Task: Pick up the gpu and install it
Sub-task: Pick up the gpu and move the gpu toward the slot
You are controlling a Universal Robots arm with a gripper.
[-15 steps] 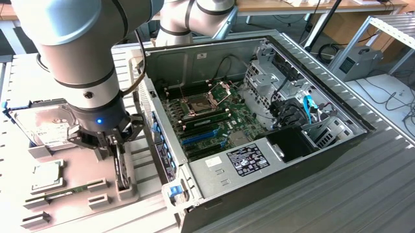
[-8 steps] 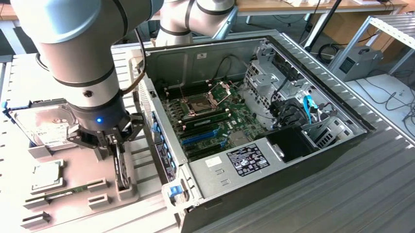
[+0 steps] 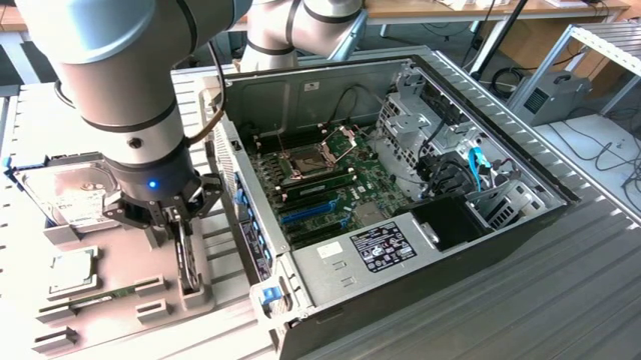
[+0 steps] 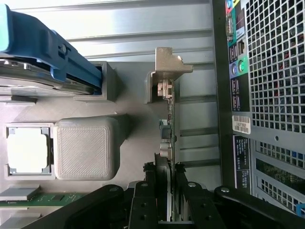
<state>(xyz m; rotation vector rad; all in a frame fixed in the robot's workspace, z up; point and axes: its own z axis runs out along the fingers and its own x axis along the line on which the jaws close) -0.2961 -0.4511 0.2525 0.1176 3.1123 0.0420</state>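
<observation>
The gpu (image 3: 186,262) stands on edge in a slot of the grey holder tray (image 3: 120,259), at the exterior view's left, beside the open computer case. In the wrist view I see the gpu (image 4: 172,119) edge-on: a thin green board, a silver end bracket (image 4: 167,64) at its far end, and a black fan bulging near the fingers. My gripper (image 3: 179,225) reaches straight down over it. The gripper (image 4: 164,191) has one black finger against each face of the card, shut on it. The card's lower edge sits in the holder.
The tray also carries a silver hard drive (image 3: 75,191) with blue rails (image 4: 43,52), a square processor (image 3: 70,270) and a narrow green memory stick (image 3: 100,298). The open case (image 3: 501,247) lies close by, with its motherboard (image 3: 331,187) and blue slots (image 3: 305,212) exposed.
</observation>
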